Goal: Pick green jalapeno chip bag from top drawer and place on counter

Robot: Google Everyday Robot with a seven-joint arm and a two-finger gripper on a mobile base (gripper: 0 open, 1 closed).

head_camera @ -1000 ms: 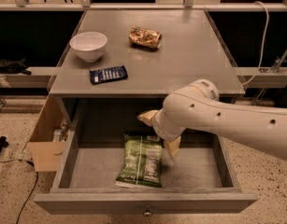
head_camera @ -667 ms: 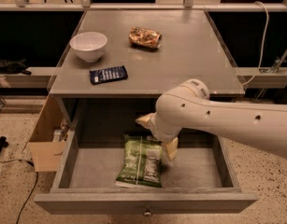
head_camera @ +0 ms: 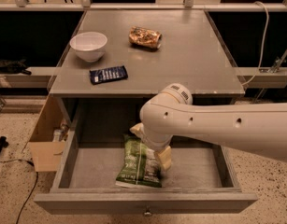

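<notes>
The green jalapeno chip bag point(head_camera: 136, 164) lies flat on the floor of the open top drawer point(head_camera: 87, 174), near its front middle. My gripper point(head_camera: 150, 144) hangs from the big white arm point(head_camera: 218, 127) that reaches in from the right. It is down in the drawer over the bag's far end. Its two pale fingers are spread apart, one at the bag's top left point(head_camera: 135, 129) and one at its right edge point(head_camera: 164, 158). The arm hides the bag's upper part. The counter point(head_camera: 194, 55) is above the drawer.
On the counter stand a white bowl point(head_camera: 88, 45), a brown-gold can lying on its side and a flat dark blue packet point(head_camera: 108, 74). An open cardboard box point(head_camera: 45, 146) sits on the floor left of the drawer. The drawer's knob point(head_camera: 146, 213) is at the front.
The arm has shifted left and lower into the drawer, bringing the gripper closer over the bag's far end. The bag has not moved.
</notes>
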